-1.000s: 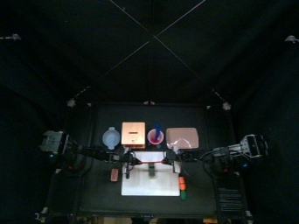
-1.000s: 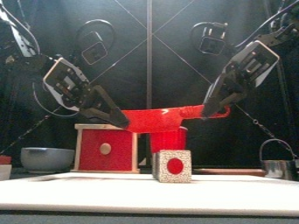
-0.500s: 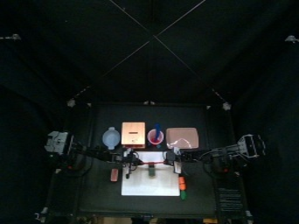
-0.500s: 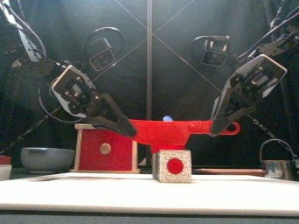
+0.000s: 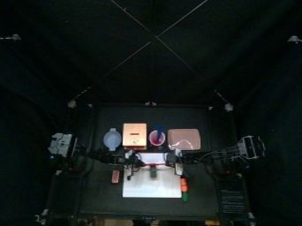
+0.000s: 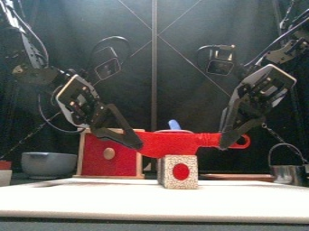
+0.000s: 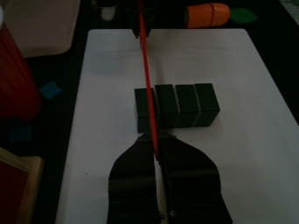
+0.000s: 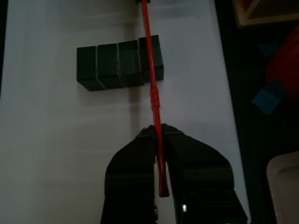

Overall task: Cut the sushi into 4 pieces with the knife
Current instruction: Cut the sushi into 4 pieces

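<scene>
Knife (image 6: 182, 138): red, held level by its 2 ends so it can press straight down.
Left gripper (image 6: 125, 138): pinched narrow on 1 end.
Right gripper (image 6: 227, 139): pinched narrow on the other end.
Sushi (image 6: 180, 170): uncut, lying on the white board (image 7: 117, 70), just beneath the knife.
Aim: blade crosses near 1 end of the roll, likely the first seam.

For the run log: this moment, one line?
left gripper: shut on red knife | right gripper: shut on red knife | red knife: level, over one end of sushi roll | sushi roll: whole, on white cutting board
</scene>
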Controlling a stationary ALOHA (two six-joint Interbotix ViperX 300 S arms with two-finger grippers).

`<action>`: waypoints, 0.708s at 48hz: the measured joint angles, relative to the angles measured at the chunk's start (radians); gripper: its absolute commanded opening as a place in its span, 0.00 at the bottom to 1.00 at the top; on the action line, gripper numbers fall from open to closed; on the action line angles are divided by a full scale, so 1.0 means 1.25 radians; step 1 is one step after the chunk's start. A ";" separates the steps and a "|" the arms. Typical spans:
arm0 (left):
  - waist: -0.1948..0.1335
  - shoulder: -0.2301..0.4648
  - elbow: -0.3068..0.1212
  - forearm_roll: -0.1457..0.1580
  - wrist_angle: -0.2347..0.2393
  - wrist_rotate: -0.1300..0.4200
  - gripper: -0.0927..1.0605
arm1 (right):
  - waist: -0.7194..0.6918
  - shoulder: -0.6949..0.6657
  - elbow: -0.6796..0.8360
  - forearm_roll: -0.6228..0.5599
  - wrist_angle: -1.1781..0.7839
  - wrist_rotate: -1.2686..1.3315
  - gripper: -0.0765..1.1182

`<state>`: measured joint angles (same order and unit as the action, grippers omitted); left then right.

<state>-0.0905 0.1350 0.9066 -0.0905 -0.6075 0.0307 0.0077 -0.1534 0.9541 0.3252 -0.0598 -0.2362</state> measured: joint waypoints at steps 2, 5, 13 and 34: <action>-0.001 0.001 0.000 -0.004 -0.001 0.002 0.24 | 0.000 0.004 0.000 0.000 0.000 0.000 0.22; -0.004 0.006 -0.004 -0.009 -0.004 0.000 0.24 | 0.000 0.009 0.000 0.001 0.000 0.000 0.22; -0.009 0.016 -0.011 -0.017 -0.007 0.000 0.24 | 0.007 0.017 0.000 0.006 0.000 0.000 0.22; -0.011 0.009 -0.012 -0.020 0.027 0.000 0.24 | 0.011 -0.002 -0.022 -0.023 0.025 0.000 0.22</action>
<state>-0.1043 0.1457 0.8912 -0.1150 -0.5737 0.0307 0.0215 -0.1565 0.9265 0.2961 -0.0291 -0.2362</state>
